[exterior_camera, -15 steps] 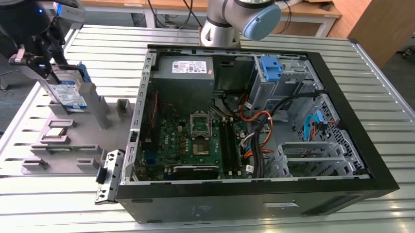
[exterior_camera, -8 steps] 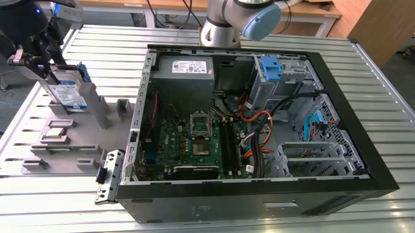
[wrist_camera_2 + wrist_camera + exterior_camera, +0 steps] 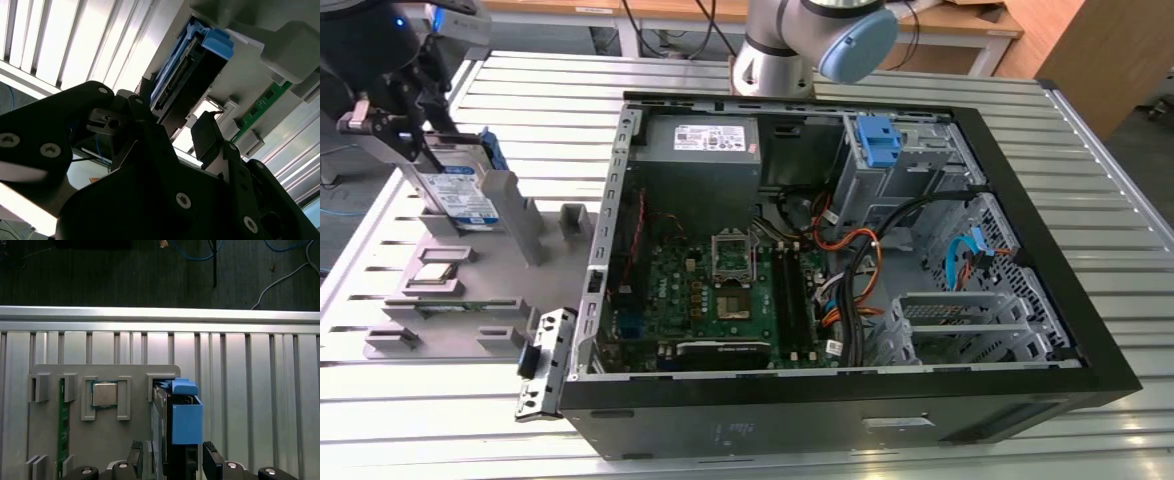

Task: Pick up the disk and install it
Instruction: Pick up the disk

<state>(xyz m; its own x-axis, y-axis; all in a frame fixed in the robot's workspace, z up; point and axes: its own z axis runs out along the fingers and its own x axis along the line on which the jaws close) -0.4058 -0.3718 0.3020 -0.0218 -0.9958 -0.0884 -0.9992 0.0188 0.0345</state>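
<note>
Grey fixture plate (image 3: 494,275) lies near the slatted table's (image 3: 1067,130) edge at the exterior view's left, just beside the open computer case (image 3: 854,425). The disk (image 3: 464,195) stands upright on edge in a slot at the plate's edge, next to a seated processor (image 3: 105,394) and near a memory stick (image 3: 62,420). The gripper (image 3: 424,140) sits over the disk, released. Its fingers (image 3: 211,460) straddle the drive, and the second wrist view shows a gap at one side.
</note>
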